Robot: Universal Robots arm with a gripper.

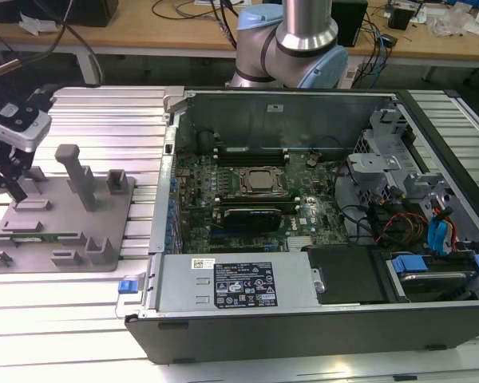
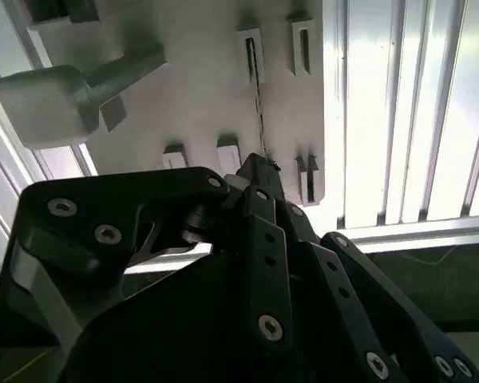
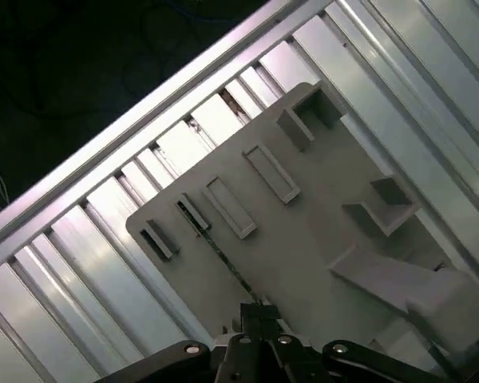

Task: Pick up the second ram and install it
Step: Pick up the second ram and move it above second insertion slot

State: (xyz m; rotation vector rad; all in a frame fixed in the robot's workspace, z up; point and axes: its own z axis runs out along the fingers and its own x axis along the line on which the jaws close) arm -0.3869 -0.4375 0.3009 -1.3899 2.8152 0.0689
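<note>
My pincer (image 3: pixel 255 309) looks drawn shut, its tips together with nothing between them, and it hangs just above the grey fixture plate (image 1: pixel 68 219) at the exterior view's left. In both wrist views a thin dark line runs straight out from under my tips. That is the second ram (image 2: pixel 258 104), standing on edge in slotted blocks (image 2: pixel 251 52) on that plate. I think I am over the middle part of it, and I cannot tell whether I touch it. The open computer case (image 1: pixel 287 108) lies well apart at the exterior view's right, with the processor socket (image 1: pixel 262 182) inside and dark memory slots (image 1: pixel 247 152) just beside it. So I judge the pick-up to be only at its approach, with the strip not yet lifted from its seat. Taking it calls for jaws parted enough to straddle its thin edge and squared to its length. It also calls for a hold near its middle, so that it comes level out of the blocks.
</note>
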